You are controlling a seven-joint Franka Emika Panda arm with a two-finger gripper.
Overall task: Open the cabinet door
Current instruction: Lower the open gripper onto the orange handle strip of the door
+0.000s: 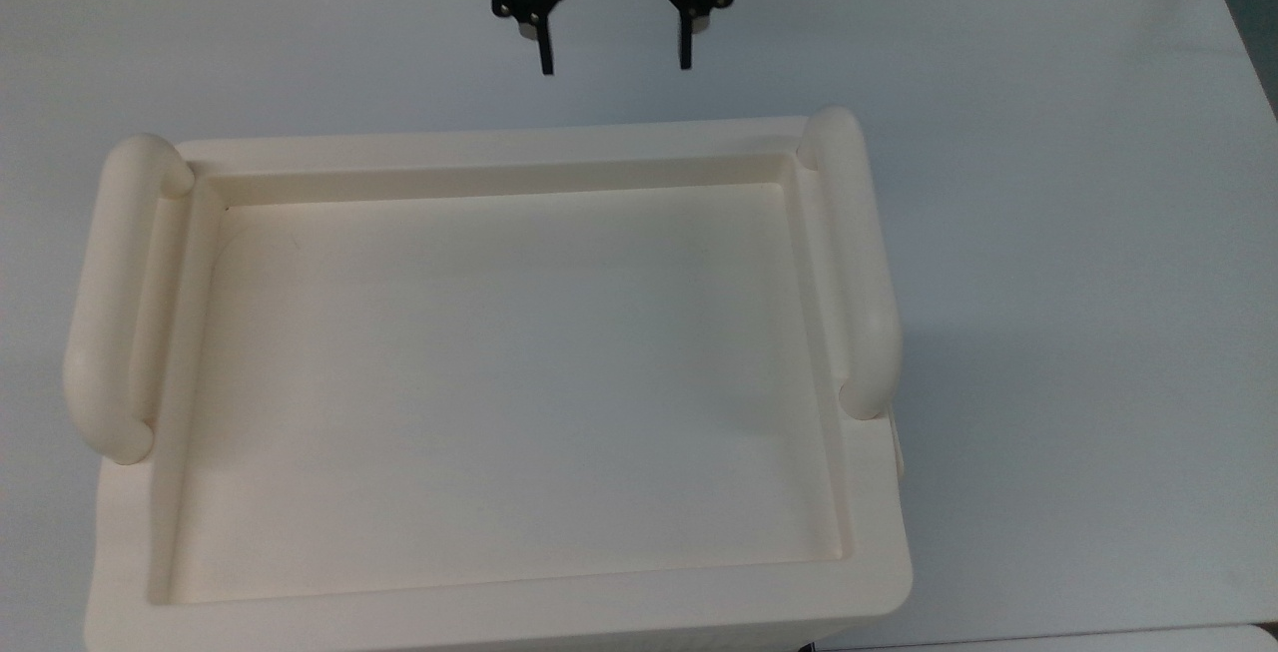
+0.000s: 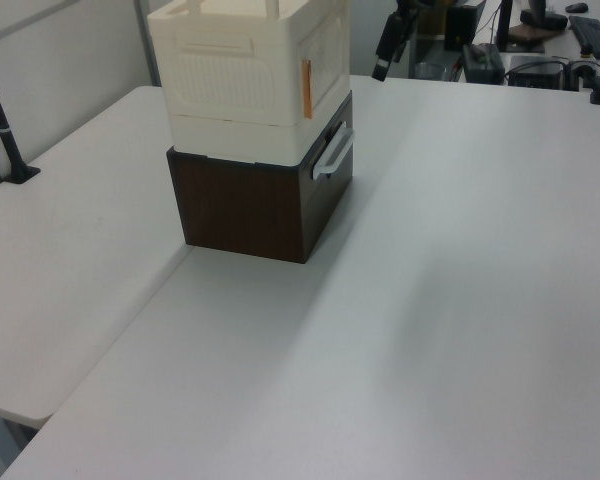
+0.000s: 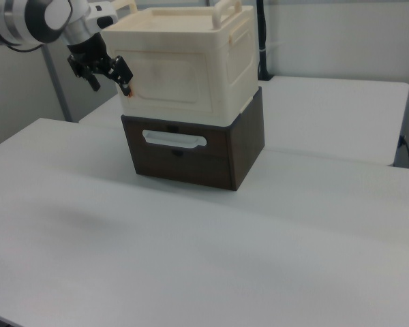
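The black two-finger gripper [image 1: 613,61] is seen in the top view with its fingers spread wide and nothing between them, hanging in the air at about twelve o'clock from the large boxy cream plastic cabinet [image 1: 499,372], clear of it. In the right view the gripper [image 3: 109,78] is found just beside the cabinet's front face, at nine o'clock from it, and whether it touches cannot be told. In the left view the gripper [image 2: 384,55] is placed at two o'clock from the cabinet [image 2: 250,75].

The thin flat cream plastic cabinet door [image 3: 172,82] is seen lying flush with the front of the cabinet [image 3: 191,58]; a small orange mark is seen at the door's edge nearest the gripper. The cabinet is stacked on a dark brown wooden drawer box [image 3: 191,153] fitted with a white bar handle [image 3: 174,140]. Both are carried by a white table [image 3: 211,259]. A rounded tubular cream handle [image 1: 859,263] is set along each short side of the recessed top.
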